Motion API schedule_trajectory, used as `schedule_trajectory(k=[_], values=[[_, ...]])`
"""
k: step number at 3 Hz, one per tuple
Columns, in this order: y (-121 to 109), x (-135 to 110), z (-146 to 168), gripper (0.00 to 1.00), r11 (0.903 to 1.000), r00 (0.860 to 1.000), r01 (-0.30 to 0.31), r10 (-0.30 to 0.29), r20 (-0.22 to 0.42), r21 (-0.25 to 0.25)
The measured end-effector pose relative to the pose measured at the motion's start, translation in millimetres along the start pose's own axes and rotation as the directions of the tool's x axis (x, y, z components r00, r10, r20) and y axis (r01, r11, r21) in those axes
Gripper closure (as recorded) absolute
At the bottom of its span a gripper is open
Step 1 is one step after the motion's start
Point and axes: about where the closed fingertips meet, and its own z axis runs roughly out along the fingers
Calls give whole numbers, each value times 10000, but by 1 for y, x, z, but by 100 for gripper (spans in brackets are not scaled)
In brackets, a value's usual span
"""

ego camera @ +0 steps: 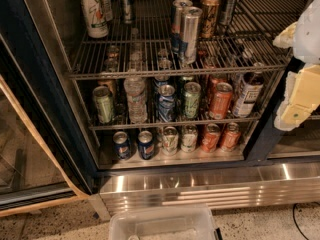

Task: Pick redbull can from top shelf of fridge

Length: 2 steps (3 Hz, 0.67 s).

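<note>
The redbull can (190, 34), tall, slim, silver with blue patches, stands upright near the front middle of the top shelf (150, 70), a chrome wire rack in the fridge (35, 94). A second similar silver-blue can (177, 18) stands just behind it to the left. My gripper (296, 101), with cream-coloured fingers under a white arm, hangs at the right edge of the view, outside the fridge opening, well right of the can and lower than it. It holds nothing that I can see.
A bronze-brown tall can (210, 13) stands right behind the redbull can, and a white-green 7up can (94, 15) stands at the shelf's far left. Lower racks hold several cans and bottles. The ribbed steel base (210, 184) is below, with a clear plastic bin (162, 224) on the floor.
</note>
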Motion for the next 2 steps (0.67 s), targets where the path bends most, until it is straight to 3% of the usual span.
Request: schedule_trajectory(k=[1, 2], values=[[0, 0, 0, 0, 10000, 10000, -1, 1, 2, 0], [-10, -15, 7, 0, 9991, 9921, -409, 398, 1186, 74]])
